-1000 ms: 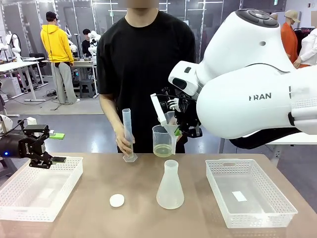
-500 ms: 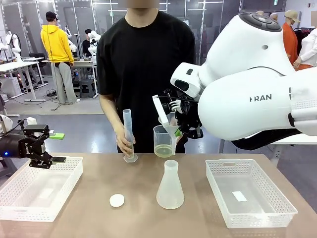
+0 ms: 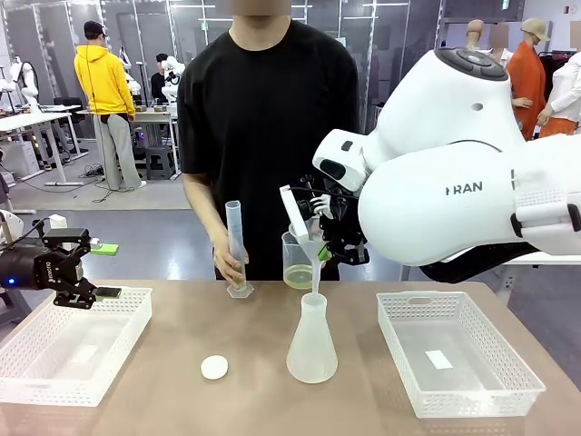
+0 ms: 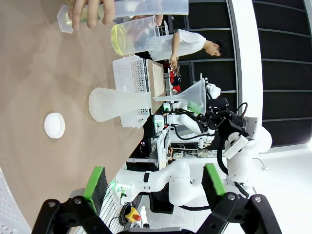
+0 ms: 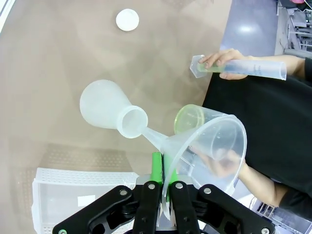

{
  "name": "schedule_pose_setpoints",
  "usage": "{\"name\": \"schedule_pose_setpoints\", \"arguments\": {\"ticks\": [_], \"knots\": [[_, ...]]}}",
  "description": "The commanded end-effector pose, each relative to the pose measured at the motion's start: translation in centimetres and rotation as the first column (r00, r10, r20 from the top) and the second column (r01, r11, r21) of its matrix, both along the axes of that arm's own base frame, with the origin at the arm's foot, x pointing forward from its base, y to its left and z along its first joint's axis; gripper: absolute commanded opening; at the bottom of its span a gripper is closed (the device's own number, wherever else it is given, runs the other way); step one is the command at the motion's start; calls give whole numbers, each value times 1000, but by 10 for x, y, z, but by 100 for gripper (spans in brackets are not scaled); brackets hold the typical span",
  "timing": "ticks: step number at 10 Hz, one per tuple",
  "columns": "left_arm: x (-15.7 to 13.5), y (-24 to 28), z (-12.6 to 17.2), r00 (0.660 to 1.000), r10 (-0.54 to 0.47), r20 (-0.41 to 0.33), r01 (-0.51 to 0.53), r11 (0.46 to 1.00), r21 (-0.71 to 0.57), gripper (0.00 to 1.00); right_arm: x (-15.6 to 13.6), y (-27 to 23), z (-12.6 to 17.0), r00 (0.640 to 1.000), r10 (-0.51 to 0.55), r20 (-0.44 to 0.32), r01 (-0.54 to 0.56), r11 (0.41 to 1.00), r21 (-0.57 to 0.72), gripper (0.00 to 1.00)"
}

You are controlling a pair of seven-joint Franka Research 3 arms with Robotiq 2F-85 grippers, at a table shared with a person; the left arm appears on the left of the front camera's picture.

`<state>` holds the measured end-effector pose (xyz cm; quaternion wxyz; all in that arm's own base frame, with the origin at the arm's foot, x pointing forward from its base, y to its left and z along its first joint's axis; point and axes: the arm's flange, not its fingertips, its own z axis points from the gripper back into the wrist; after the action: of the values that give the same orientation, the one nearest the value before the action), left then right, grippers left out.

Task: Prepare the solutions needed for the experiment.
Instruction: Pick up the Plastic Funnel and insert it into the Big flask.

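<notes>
R pincer (image 5: 162, 168) shut on the rim of the funnel (image 5: 204, 146), green pads nipping the thin wall. Funnel is tilted, spout tip right at the mouth of the flask (image 5: 105, 111); can't tell if it's inside.

Step, by my read: seat the funnel in the flask so the person can pour. To do it well:
- level the funnel
- centre the spout over the neck
- go straight down, slow, w/o knocking the light flask over

The solutions (image 3: 297, 275): pale yellow liquid low in the beaker (image 3: 292, 247), held up by the person just behind the funnel. Looks like a bit more in the foot of the cylinder (image 3: 235, 241), steadied by a hand (image 3: 227, 259) on the counter (image 3: 182, 327).

L pincer (image 3: 102, 270) wide open, empty, over the left basket (image 3: 36, 350).
</notes>
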<state>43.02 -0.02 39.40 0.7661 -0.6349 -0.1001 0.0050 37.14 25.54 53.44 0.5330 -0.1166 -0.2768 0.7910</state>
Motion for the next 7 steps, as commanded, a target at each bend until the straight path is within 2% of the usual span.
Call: {"name": "schedule_pose_setpoints", "arguments": {"ticks": [1, 7], "knots": [[1, -1, 2, 1000, 4, 24, -4, 1000, -29, 100, 4, -3, -9, 999, 34, -19, -33, 999, 35, 3], [1, -1, 2, 1000, 4, 24, -4, 1000, -29, 100, 21, 0, -38, 996, 31, -79, -27, 999, 44, 3]]}}
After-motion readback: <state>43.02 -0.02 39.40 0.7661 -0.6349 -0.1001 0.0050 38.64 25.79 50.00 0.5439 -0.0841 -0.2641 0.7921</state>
